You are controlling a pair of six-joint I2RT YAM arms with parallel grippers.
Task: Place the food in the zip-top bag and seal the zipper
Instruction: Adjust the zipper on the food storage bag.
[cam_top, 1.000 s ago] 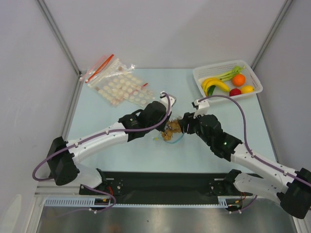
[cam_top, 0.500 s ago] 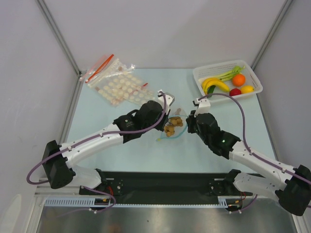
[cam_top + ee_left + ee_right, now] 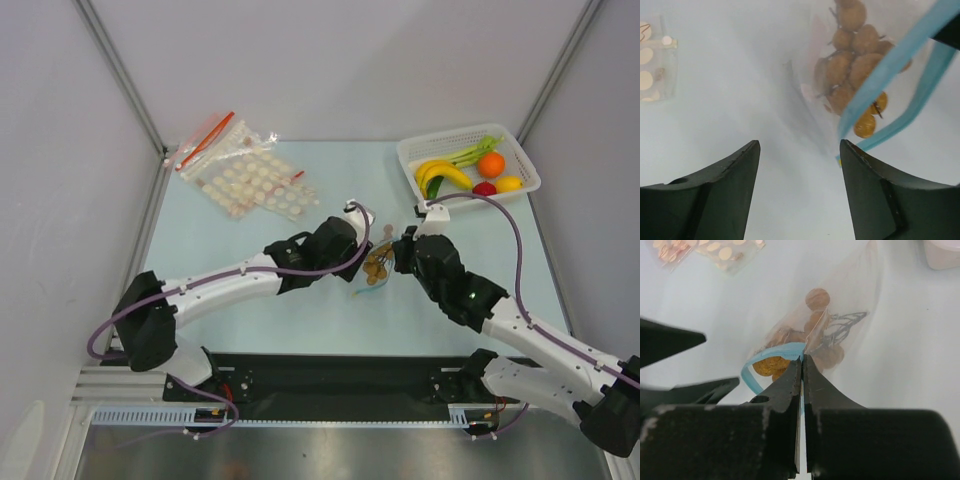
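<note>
The zip-top bag [image 3: 374,270] hangs tilted between my two grippers, just above the table. The food, a bunch of tan-brown round fruits [image 3: 855,65], sits inside the clear pouch [image 3: 850,315]. The light blue zipper [image 3: 890,70] gapes in a loop [image 3: 765,362]. My right gripper [image 3: 802,357] is shut on the zipper strip at the bag's mouth. My left gripper [image 3: 800,145] is open just left of the bag, with only bare table between its fingers. The zipper's near end lies close to the right finger's tip [image 3: 847,150].
A white basket [image 3: 420,150] at the back right holds bananas [image 3: 440,172], an orange [image 3: 490,163], a lemon, a red round fruit [image 3: 484,189] and green stalks. Clear bags with white discs [image 3: 250,182] and a red strip [image 3: 205,140] lie at the back left.
My left gripper has opened, let go of the bag and shifted right. My right gripper has shut on the zipper strip. The bag has moved right and slightly back.
</note>
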